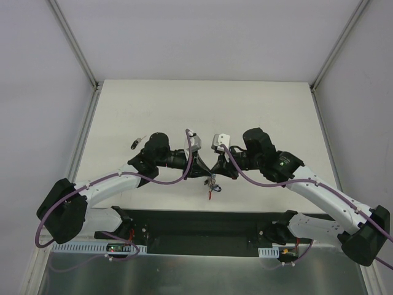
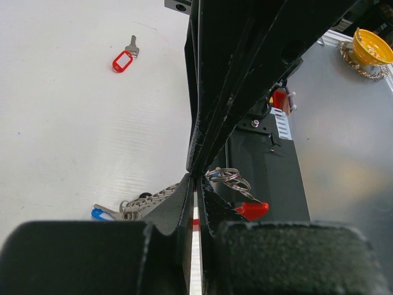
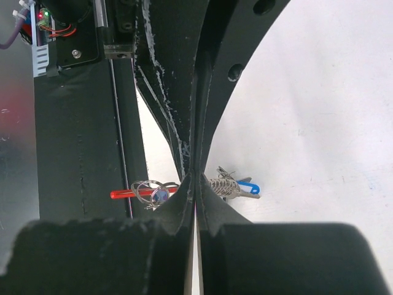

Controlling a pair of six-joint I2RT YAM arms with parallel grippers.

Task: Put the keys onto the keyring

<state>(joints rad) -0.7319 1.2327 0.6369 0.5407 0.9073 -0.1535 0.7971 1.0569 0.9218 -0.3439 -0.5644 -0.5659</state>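
keyring (image 2: 232, 178): looks light, slippery steel, floppy chain | left fingers (image 2: 175, 206), right fingers (image 3: 215, 206) both clamped on it | best hold: stiff ring rim

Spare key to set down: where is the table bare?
Bare: the far strip of the white table beyond both grippers, and its right side. Crowded: the centre, where left gripper and right gripper pinch the silver metal keyring; a black-tagged silver key lies left.

Shiny metal keyring (image 2: 230, 178), matt white table (image 2: 61, 135)
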